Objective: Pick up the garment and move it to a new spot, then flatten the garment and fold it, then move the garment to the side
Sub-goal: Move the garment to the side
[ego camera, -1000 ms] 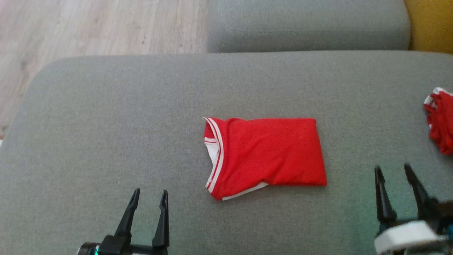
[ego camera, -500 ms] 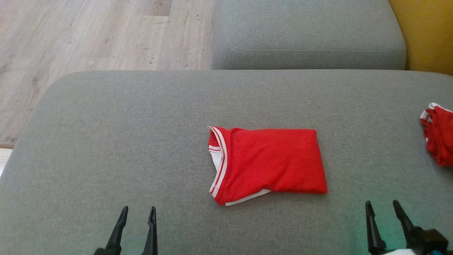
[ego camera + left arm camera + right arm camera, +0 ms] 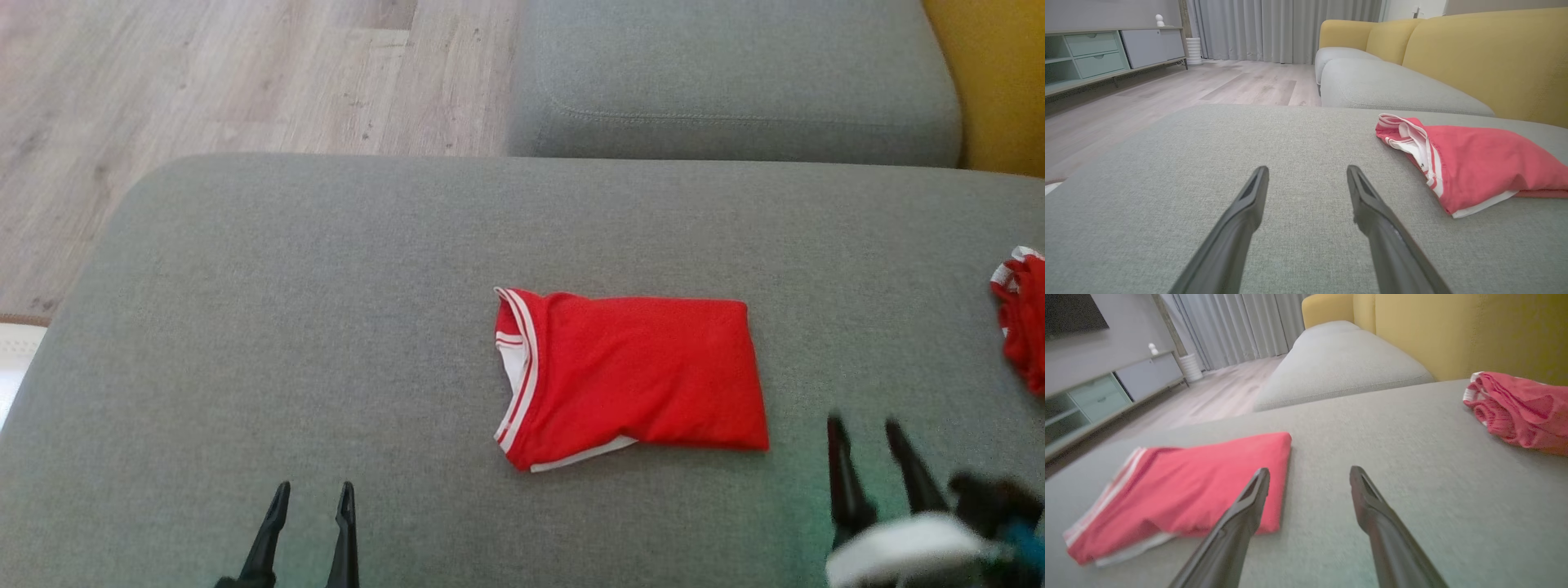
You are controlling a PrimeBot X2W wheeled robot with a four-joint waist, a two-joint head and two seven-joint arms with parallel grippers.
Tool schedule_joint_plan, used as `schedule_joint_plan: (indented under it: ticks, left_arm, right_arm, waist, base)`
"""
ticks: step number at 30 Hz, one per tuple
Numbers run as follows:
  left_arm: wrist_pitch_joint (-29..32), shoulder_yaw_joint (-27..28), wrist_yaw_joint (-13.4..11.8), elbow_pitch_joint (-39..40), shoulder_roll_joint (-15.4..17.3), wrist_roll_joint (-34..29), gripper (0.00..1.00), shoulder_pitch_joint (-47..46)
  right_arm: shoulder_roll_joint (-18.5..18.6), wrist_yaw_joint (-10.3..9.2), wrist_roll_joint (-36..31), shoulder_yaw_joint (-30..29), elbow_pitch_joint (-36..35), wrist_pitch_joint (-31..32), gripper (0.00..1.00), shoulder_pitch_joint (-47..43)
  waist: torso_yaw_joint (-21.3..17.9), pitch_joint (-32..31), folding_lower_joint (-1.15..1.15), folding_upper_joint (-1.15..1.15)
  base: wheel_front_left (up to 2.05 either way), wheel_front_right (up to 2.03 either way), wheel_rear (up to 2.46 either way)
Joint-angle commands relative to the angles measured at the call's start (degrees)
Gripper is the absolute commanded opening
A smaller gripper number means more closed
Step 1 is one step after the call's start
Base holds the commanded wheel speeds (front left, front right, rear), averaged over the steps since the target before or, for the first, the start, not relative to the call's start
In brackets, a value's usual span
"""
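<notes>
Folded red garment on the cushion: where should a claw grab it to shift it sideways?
Probably its right-hand edge: the folded red garment closes in one clean fold there, while its left end splays into loose striped layers. The right claw, open near that corner, could come in low from the right.

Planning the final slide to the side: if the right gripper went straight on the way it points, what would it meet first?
Likely bare grey seat cushion, close beside the folded red garment. The open right gripper aims just off its edge; one finger might brush it, depth unclear.
</notes>
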State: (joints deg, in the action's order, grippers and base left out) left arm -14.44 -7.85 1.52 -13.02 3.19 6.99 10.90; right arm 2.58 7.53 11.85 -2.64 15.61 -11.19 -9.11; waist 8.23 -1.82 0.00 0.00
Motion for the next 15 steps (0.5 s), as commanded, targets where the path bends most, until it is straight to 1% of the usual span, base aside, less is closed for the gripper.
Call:
schedule_joint_plan:
  ticks: [1,2,4,7,9,12,15]
  left_arm:
    - [-0.56,1.66,-0.14,1.6,-0.31,-0.22,1.0,-1.62]
    - [-0.56,1.35,-0.03,1.5,-0.31,-0.3,1.0,-1.71]
    - [-0.56,1.04,0.03,1.52,-0.31,-0.3,1.0,-1.84]
    - [-0.56,0.35,0.02,1.49,-0.31,-0.11,1.0,-2.46]
    - [-0.56,-0.3,0.02,1.37,-0.31,0.14,1.0,-3.13]
    - [-0.56,-1.35,-0.07,1.14,-0.31,0.68,1.0,-4.31]
    - [-0.56,-2.51,-0.28,0.99,-0.31,1.18,1.0,-5.23]
  right_arm:
    - [0.73,-0.04,3.63,1.21,-4.27,3.08,1.0,5.55]
    - [2.03,-0.04,6.54,1.05,-7.48,9.57,1.0,7.95]
    - [2.34,-0.04,9.32,-0.49,-10.19,16.93,1.0,10.6]
    - [2.64,-0.04,10.3,-2.47,-12.0,28.56,1.0,14.77]
    - [2.28,-0.04,11.13,-3.32,-11.33,35.24,1.0,17.37]
    - [1.89,-0.04,10.16,-4.6,-7.91,41.43,1.0,20.45]
    - [1.47,-0.04,8.36,-6.38,-2.46,43.85,1.0,22.36]
  waist:
    - [0.12,0.25,0.0,0.0]
    - [0.38,0.68,0.0,0.0]
    - [0.63,1.26,0.0,0.0]
    - [1.43,2.5,0.0,0.0]
    - [2.31,3.4,0.0,0.0]
    - [4.09,4.59,0.0,0.0]
    - [6.15,5.49,0.0,0.0]
  base:
    - [0.0,0.0,0.0]
    - [0.0,0.0,0.0]
    - [0.0,0.0,0.0]
    - [0.0,0.0,0.0]
    - [0.0,0.0,0.0]
    - [0.0,0.0,0.0]
    - [0.0,0.0,0.0]
